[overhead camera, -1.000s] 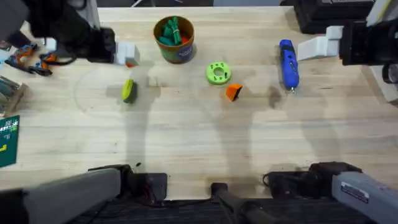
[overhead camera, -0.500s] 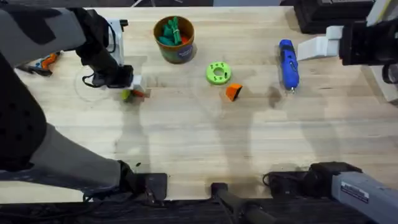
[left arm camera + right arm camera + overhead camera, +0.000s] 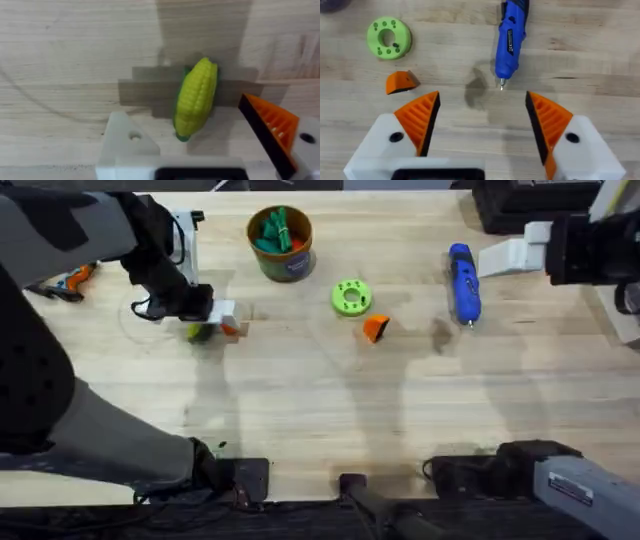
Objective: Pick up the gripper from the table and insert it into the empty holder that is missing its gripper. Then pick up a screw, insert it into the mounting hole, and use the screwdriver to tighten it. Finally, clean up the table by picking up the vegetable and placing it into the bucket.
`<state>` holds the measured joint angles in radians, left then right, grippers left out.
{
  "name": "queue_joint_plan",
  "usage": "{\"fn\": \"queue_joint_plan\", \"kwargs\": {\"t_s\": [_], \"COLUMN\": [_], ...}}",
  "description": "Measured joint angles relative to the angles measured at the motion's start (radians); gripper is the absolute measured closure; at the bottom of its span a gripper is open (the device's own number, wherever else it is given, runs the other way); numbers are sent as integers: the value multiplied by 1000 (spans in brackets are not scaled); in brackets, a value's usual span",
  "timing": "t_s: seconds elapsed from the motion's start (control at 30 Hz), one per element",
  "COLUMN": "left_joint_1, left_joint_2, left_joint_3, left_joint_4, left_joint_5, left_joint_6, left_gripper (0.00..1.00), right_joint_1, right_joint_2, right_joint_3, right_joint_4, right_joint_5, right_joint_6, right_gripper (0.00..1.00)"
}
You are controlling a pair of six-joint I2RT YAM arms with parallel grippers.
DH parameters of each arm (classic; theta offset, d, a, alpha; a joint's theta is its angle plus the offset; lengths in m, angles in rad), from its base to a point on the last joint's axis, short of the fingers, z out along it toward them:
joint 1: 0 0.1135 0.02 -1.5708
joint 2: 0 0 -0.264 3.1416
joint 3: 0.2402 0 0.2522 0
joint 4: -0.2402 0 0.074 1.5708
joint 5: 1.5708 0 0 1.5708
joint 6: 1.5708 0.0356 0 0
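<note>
The yellow vegetable (image 3: 196, 97) with a green end lies flat on the table between the fingers of my open left gripper (image 3: 200, 131), which hangs low over it (image 3: 222, 323). One left finger is the bare white holder (image 3: 125, 145); the other carries an orange pad. The loose orange gripper (image 3: 375, 328) rests mid-table beside a lime-green ring (image 3: 351, 297) that holds a small dark piece. To the right of them lies the blue screwdriver (image 3: 463, 280). My right gripper (image 3: 482, 107) hovers open above it, both orange pads on. The bucket (image 3: 281, 242) stands at the back.
Orange and black tools (image 3: 65, 280) lie at the table's left edge. A black box (image 3: 520, 205) stands at the back right. My left arm spans the left side of the table. Bare wood runs across the middle and front.
My left arm swung in from the back left and came down over the vegetable, then shifted slightly right. The right arm and the other things stayed put.
</note>
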<state>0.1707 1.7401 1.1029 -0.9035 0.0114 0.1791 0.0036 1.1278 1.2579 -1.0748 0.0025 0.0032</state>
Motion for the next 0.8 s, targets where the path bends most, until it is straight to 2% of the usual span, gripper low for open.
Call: {"fn": "queue_joint_plan", "kwargs": {"t_s": [0.23, 0.4, 0.5, 0.57, 0.6, 0.7, 0.8], "left_joint_1": [-2, -7, -11, -11, -11, -11, -11], "left_joint_2": [-58, -242, -361, -537, -609, -673, -718], "left_joint_3": [13, 43, 53, 55, 56, 56, 56], "left_joint_4": [-93, -118, -118, -118, -105, -101, -126], "left_joint_5": [31, 88, 151, 312, 407, 476, 510], "left_joint_6": [0, -7, -15, -70, -136, -228, -287], "left_gripper": [15, 15, 15, 15, 15, 15, 16], "right_joint_1": [0, 0, 0, 0, 0, 0, 0], "right_joint_2": [0, 0, 0, 0, 0, 0, 0], "right_joint_3": [0, 0, 0, 0, 0, 0, 0], "right_joint_4": [0, 0, 0, 0, 0, 0, 0], "right_joint_5": [0, 0, 0, 0, 0, 0, 0], "right_joint_6": [0, 0, 0, 0, 0, 0, 0], "right_gripper": [10, 11, 10, 11, 11, 10, 10]}}
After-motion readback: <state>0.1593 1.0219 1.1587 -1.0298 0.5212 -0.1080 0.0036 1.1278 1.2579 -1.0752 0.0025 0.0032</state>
